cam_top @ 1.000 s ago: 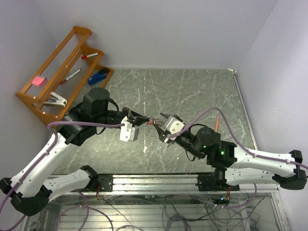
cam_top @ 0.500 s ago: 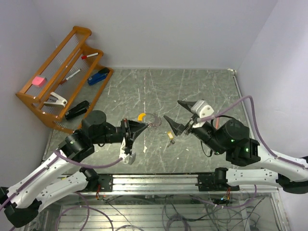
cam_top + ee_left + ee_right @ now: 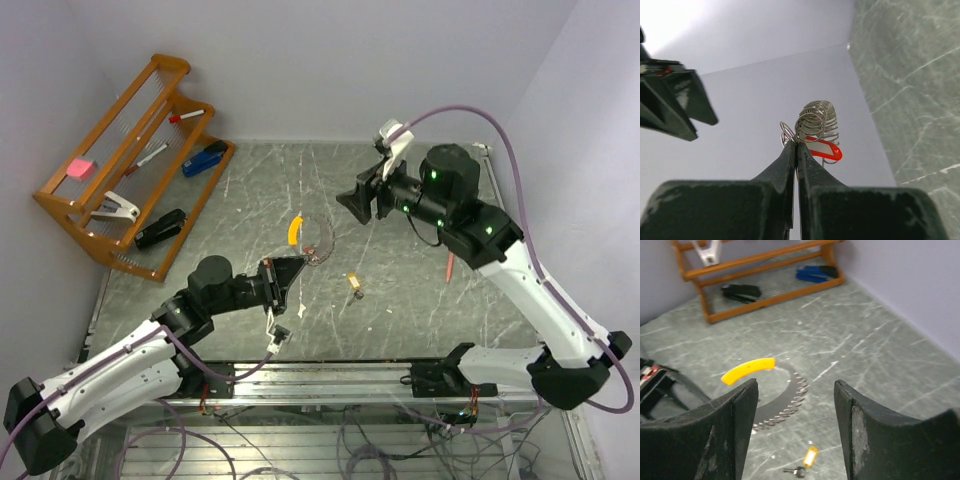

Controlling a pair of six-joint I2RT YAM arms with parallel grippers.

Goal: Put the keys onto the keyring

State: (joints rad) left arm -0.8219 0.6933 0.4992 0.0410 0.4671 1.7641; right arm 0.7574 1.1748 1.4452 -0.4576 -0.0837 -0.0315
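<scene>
Coils of the keyring (image 3: 815,117) sit pinched between the closed fingertips of the left gripper (image 3: 797,144), which grips the ring by its near edge well above the table (image 3: 420,310). The red-headed key (image 3: 824,149) hangs just beside that pinch and looks to be on the wire, though the threading itself is too small to confirm. The brass-yellow key (image 3: 809,458) lies loose on the stone, near the ring but apart from it. The right gripper (image 3: 794,386) hangs high above the far side of the ring with its fingers spread wide and nothing in them.

Taking hold of the ring beside the left grip appears to be the step in hand. It should go best with the right fingers coming in beside the left fingertips, narrowed before contact. The left grip ought to hold steady, keeping the coil end presented.

The ring is springy silver wire, beaded in look, with a curved, smooth yellow-orange tag (image 3: 747,370). The table is veined grey-green marble, hard and slick. A thin red stick (image 3: 450,265) lies well apart, to the right.
</scene>
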